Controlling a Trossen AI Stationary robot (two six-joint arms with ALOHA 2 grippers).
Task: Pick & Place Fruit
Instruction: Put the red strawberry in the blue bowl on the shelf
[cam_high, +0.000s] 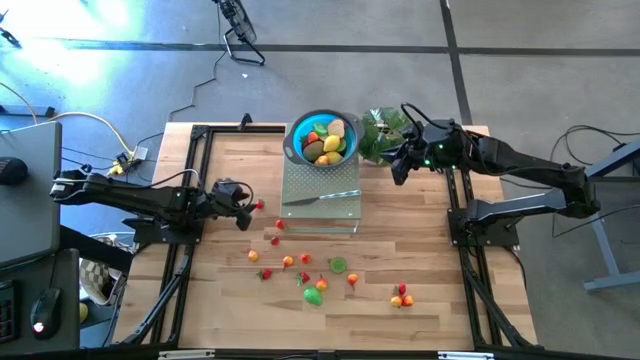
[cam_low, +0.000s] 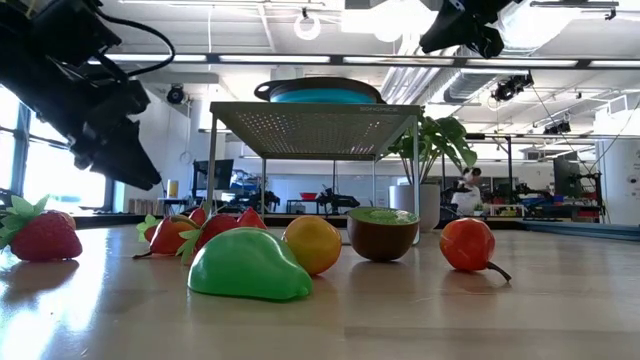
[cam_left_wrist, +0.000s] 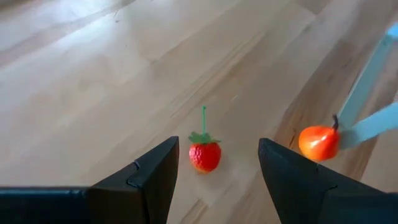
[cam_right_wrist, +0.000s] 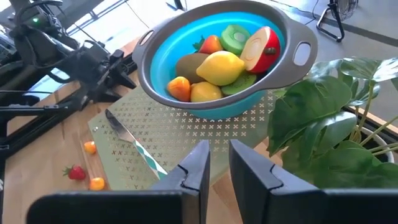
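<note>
Nearest to us in the low view, a green pear-shaped fruit (cam_low: 248, 266) lies on the wooden surface (cam_low: 420, 315), with an orange fruit (cam_low: 313, 244) touching it behind, a halved kiwi (cam_low: 383, 232) and a red-orange fruit (cam_low: 467, 244) further along, and strawberries (cam_low: 40, 232) off toward the side where a dark arm hangs.

From the high view we see the left tool (cam_high: 243, 210) low over the surface, a small red fruit (cam_high: 260, 205) just ahead of its tips. More loose fruit (cam_high: 313, 292) is scattered across the surface well away from either tool. The right tool (cam_high: 399, 170) hovers beside the leafy plant (cam_high: 384, 132), near the blue bowl (cam_high: 297, 133), which sits on a perforated metal stand (cam_high: 320, 200) and holds several fruits. A knife (cam_high: 320, 197) lies on that stand.

In the left wrist view we find the left tool's fingers (cam_left_wrist: 152, 180) spread, with a strawberry (cam_left_wrist: 204, 154) on the surface between and just beyond the tips, untouched. An orange-red fruit (cam_left_wrist: 318, 142) lies just outside one finger.

In the right wrist view the right tool's fingers (cam_right_wrist: 198, 171) are nearly pressed together, holding nothing, aimed toward the bowl (cam_right_wrist: 298, 53) of fruit, the plant (cam_right_wrist: 326, 134) alongside.
</note>
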